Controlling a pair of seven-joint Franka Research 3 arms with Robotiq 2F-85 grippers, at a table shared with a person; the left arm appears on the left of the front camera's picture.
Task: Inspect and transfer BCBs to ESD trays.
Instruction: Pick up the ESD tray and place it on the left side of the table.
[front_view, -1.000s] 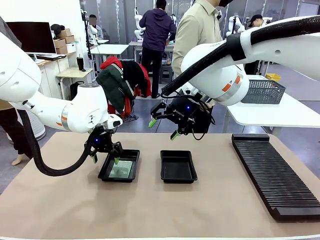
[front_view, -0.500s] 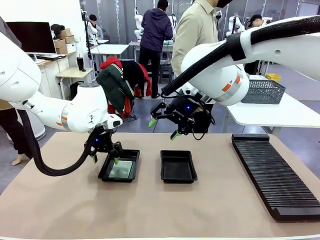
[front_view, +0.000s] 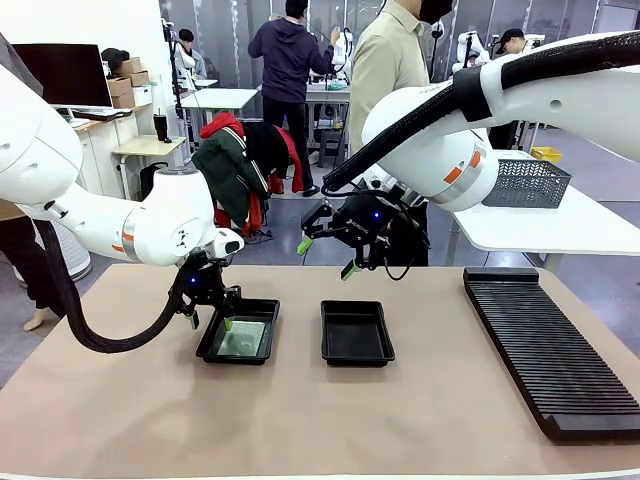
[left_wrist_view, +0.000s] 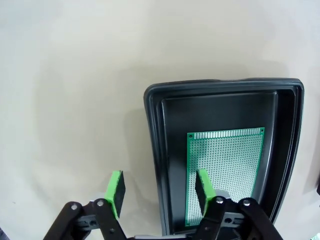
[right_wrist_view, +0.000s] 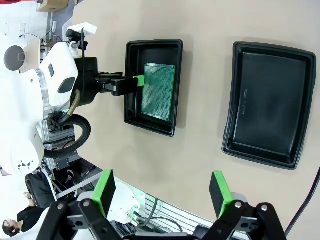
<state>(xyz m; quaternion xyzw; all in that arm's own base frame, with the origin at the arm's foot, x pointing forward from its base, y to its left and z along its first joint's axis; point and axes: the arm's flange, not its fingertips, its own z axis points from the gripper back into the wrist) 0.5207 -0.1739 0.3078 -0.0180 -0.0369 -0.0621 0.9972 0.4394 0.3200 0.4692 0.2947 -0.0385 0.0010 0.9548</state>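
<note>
One BCB (front_view: 243, 338), green and perforated, lies flat in the left ESD tray (front_view: 212, 352). My left gripper (front_view: 211, 321) hangs low over that tray's left rim and is open. In the left wrist view the left gripper (left_wrist_view: 160, 190) straddles the tray's rim (left_wrist_view: 155, 150): one fingertip is outside over the table, the other is inside above the BCB (left_wrist_view: 225, 175). The second ESD tray (front_view: 357, 332) stands empty beside it. Raised well above the table behind the trays, my right gripper (front_view: 322, 258) is open and holds nothing. In the right wrist view the right gripper (right_wrist_view: 163, 192) looks down on the BCB (right_wrist_view: 158, 90) and the empty tray (right_wrist_view: 267, 100).
A long black ribbed rack (front_view: 550, 350) lies along the table's right side. A person in a beige shirt (front_view: 390, 70) stands at the far edge. A grey mesh basket (front_view: 525, 183) sits on a white side table. Bare tan tabletop spans the front.
The left gripper's fingers have drawn a little closer together over the tray rim. The right arm has not moved. The board still lies in the tray.
</note>
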